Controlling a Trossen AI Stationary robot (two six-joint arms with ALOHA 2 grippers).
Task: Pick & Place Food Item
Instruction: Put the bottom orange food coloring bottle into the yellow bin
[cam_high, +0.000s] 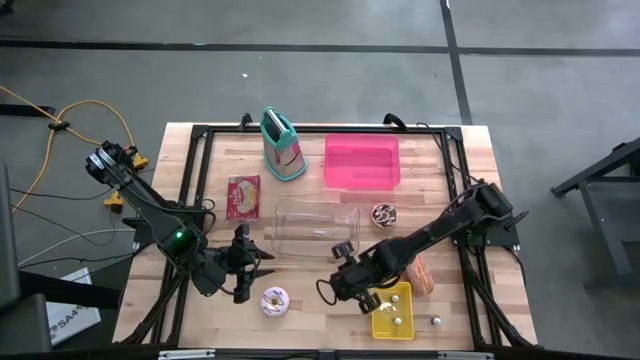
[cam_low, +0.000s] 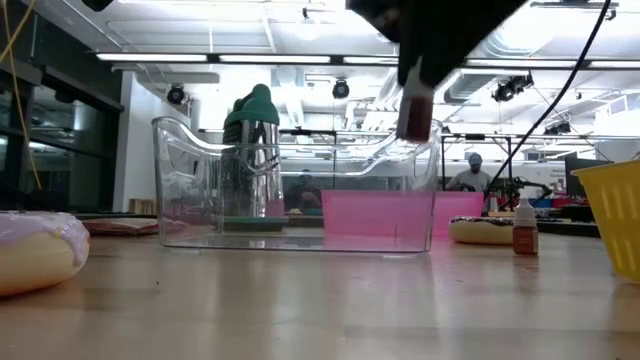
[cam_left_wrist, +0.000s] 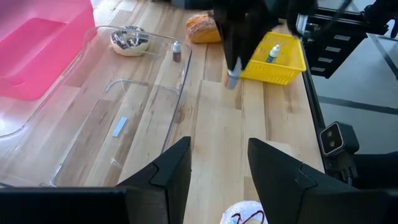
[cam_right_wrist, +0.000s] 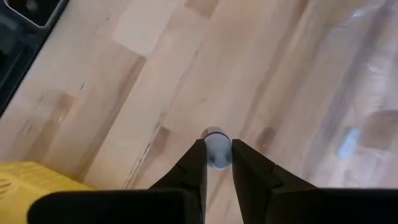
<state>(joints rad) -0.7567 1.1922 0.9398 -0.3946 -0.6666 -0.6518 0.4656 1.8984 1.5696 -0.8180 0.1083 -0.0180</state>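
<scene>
My right gripper (cam_high: 358, 292) hangs over the table's near middle, beside the yellow basket (cam_high: 393, 310), shut on a small bottle (cam_low: 415, 115) with a dark reddish body and a grey end. The bottle is clear of the table. My left gripper (cam_left_wrist: 219, 149) waits open at the near left with nothing between its fingers, well above the table and behind a pink-and-white frosted donut (cam_high: 274, 301) that lies flat on the wood. A clear plastic bin (cam_high: 315, 228) stands in the middle of the table. My right gripper pinches the small bottle between its two fingertips (cam_right_wrist: 198, 163), coming from above and pointing steeply down. The bottle's round grey end (cam_right_wrist: 216, 148) shows just past the tips. It hangs below the fingers, roughly upright and lifted clear of the table (cam_low: 413, 128).
A pink bin (cam_high: 361, 161) and a teal-and-pink bag (cam_high: 282, 145) stand at the far side. A snack packet (cam_high: 243, 196), a chocolate donut (cam_high: 384, 213), another small bottle (cam_left_wrist: 176, 51) and a bread roll (cam_high: 422, 272) lie around the clear bin. Bare wood lies under the held bottle.
</scene>
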